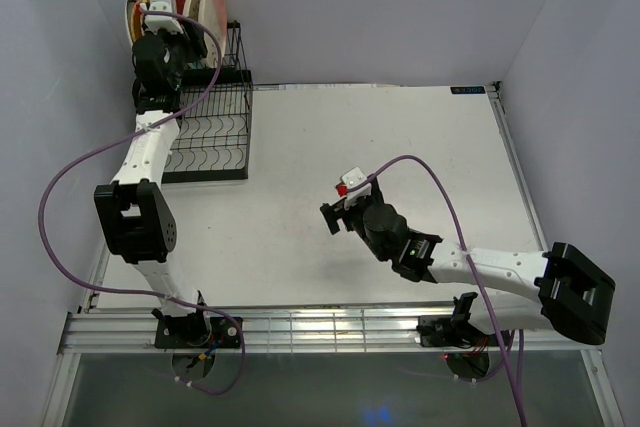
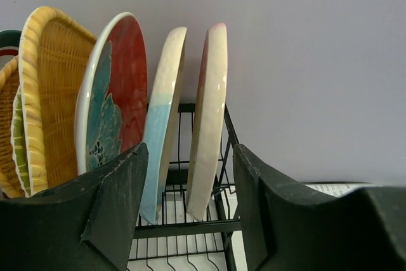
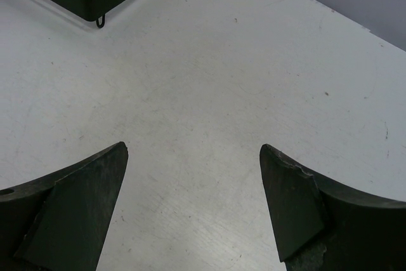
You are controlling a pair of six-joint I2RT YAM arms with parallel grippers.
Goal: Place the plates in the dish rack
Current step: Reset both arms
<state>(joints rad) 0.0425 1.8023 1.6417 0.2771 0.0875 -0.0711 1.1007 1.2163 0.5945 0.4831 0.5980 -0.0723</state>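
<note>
Plates (image 2: pixel 117 93), woven or glossy, upright in black wire dish rack (image 2: pixel 184 228)

left arm (image 1: pixel 150 152): white links, black joint blocks | right arm (image 1: pixel 500 267): same, small white-and-red block at wrist | cables (image 1: pixel 43 212): purple, one looping along each arm | fingers (image 3: pixel 76 201): black, wedge-shaped, scuffed edges | bases (image 1: pixel 195 332): black

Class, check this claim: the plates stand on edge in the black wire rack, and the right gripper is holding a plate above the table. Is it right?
One error. The right gripper holds nothing: the right wrist view shows its jaws wide apart above the table with nothing between them. The plates do stand on edge in the black wire rack.
</note>
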